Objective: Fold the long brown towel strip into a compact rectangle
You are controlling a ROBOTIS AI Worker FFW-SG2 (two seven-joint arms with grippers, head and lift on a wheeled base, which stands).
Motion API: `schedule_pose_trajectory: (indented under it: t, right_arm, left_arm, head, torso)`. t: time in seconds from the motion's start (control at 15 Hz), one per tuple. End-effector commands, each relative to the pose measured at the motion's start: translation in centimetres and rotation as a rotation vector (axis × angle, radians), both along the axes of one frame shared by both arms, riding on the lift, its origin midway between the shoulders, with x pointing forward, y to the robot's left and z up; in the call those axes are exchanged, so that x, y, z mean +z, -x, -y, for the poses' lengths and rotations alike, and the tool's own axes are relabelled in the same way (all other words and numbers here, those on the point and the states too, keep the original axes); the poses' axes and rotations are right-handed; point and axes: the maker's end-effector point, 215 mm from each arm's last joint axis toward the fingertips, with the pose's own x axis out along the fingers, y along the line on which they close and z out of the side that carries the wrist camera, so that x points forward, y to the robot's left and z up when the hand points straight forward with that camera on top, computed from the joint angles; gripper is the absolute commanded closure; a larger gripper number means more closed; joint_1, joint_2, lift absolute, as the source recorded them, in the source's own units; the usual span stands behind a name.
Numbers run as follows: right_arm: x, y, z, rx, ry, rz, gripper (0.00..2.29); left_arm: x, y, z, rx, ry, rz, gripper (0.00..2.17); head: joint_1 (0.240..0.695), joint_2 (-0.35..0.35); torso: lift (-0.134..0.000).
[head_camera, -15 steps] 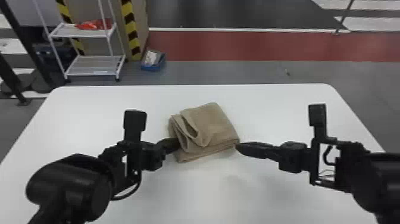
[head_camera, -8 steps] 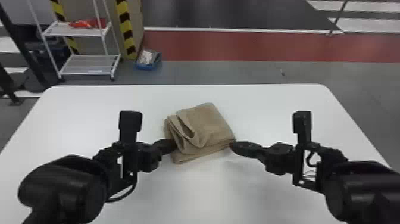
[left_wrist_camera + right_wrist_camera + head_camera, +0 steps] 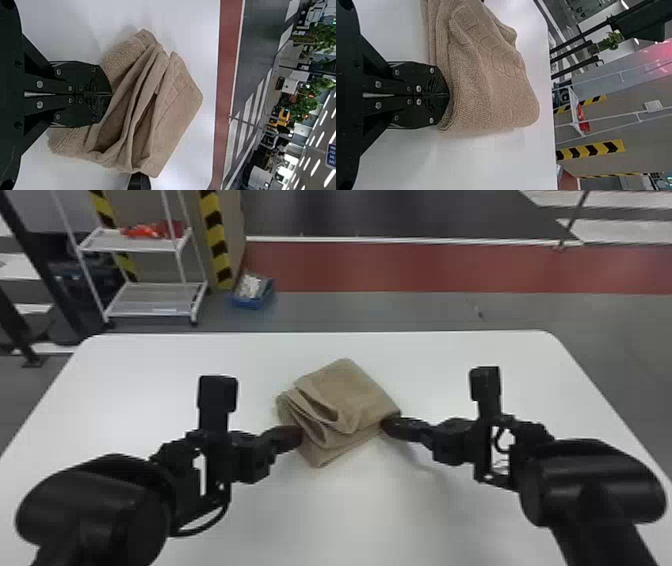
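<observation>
The brown towel (image 3: 350,395) lies folded in a thick, slightly skewed bundle near the middle of the table, with loose layers bunched at its left side. My left gripper (image 3: 300,436) is at the bundle's left edge, and my right gripper (image 3: 384,426) is at its right edge. In the left wrist view, the left gripper (image 3: 111,94) is shut against the open folds of the towel (image 3: 174,111). In the right wrist view, the right gripper (image 3: 448,95) is shut, its tips against the stacked edge of the towel (image 3: 494,87); no cloth shows between its fingers.
The white table (image 3: 450,370) extends around the towel on all sides. Beyond its far edge stand a white wire shelf (image 3: 150,297) and a blue bin (image 3: 253,292) on the floor.
The right gripper has come in slightly leftward against the towel, its arm now angled more from the front. The left gripper presses farther into the folds, which look more bunched. The view has shifted slightly.
</observation>
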Motion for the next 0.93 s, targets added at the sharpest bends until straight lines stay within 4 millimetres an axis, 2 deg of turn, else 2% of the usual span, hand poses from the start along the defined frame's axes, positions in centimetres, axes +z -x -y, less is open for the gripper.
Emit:
schedule_pose_trajectory:
  t: [0.0, 0.13, 0.2, 0.27, 0.4, 0.47, 0.6, 0.73, 0.87]
  right_arm:
    - [0.2, -2.2, 0.1, -0.004, 0.013, 0.013, 2.04]
    - [0.8, -4.5, 0.5, -0.016, 0.021, 0.032, 2.04]
    - [1.3, -5.8, 0.7, -0.017, 0.024, 0.042, 2.04]
    - [2.0, -7.0, 0.7, -0.021, 0.025, 0.055, 2.04]
    - [3.0, -8.8, 0.6, -0.037, 0.024, 0.081, 2.04]
    - [3.1, -8.8, 0.7, -0.043, 0.012, 0.082, 2.04]
    - [1.9, -7.0, 1.8, -0.070, -0.036, 0.057, 2.04]
    - [2.2, -5.3, 5.3, -0.121, -0.081, 0.059, 2.04]
    - [3.2, -3.6, 10.4, -0.180, -0.149, 0.065, 2.04]
  left_arm:
    - [0.5, 1.7, -1.2, -0.001, 0.000, -0.035, 2.06]
    - [1.5, 2.4, -2.5, 0.011, 0.002, -0.022, 2.06]
    - [1.3, 3.0, -3.8, 0.023, -0.002, -0.037, 2.06]
    - [1.9, 3.0, -4.0, 0.024, 0.008, -0.030, 2.06]
    - [2.0, 2.4, -6.2, 0.062, 0.004, -0.018, 2.06]
    - [2.0, 1.8, -6.6, 0.074, 0.006, -0.005, 2.06]
    - [2.6, -0.3, -6.7, 0.095, 0.031, 0.072, 2.06]
    - [3.5, -2.6, -6.7, 0.112, 0.057, 0.171, 2.06]
    - [2.5, -3.8, -6.7, 0.110, 0.061, 0.187, 2.06]
  head:
    - [0.695, -0.029]
    - [0.695, -0.023]
    - [0.695, -0.018]
    - [0.695, -0.013]
    - [0.695, -0.002]
    - [0.695, 0.004]
    - [0.695, 0.025]
    - [0.695, 0.025]
    - [0.695, 0.007]
  torso:
    - [-0.128]
    - [-0.128]
    - [-0.128]
    - [-0.128]
    - [-0.128]
    - [-0.128]
    - [-0.128]
    - [-0.128]
    - [-0.128]
